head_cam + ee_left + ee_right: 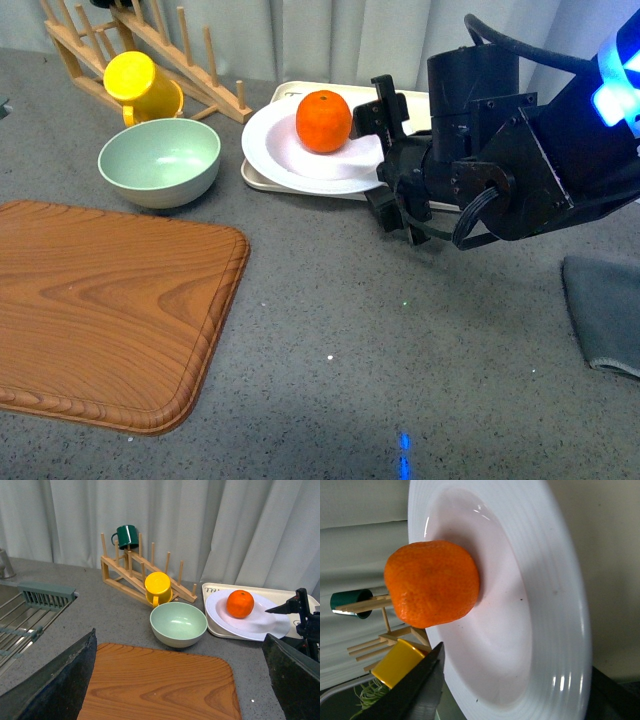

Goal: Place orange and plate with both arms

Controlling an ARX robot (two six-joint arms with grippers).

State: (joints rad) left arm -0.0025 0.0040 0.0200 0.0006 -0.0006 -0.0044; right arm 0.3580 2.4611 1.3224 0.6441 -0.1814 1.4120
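**Right hand at the plate's rim, orange resting inside**

The orange (323,121) sits in the well of the white plate (275,150), which lies on a beige tray (292,92) at the far side of the grey table (380,340). The right hand (382,150) reaches in from the right and meets the plate at its right edge: one black finger stands above the rim and the other sits below it, so the rim lies between the parted fingers. They are open, not pressing on the rim. In the right wrist view the plate (560,605) fills the picture with the orange (431,582) against its left edge.

The left hand (180,690) shows only in its own wrist view, as two dark fingers (60,680) set wide apart, with nothing between them, above the wooden cutting board (100,310).

Just left of the plate stands a pale green bowl (160,160). Behind the bowl a yellow cup (140,85) lies against a wooden drying rack (150,45), and a dark green mug (126,535) hangs on the rack's top. A grey cloth (605,310) lies at the table's right edge.
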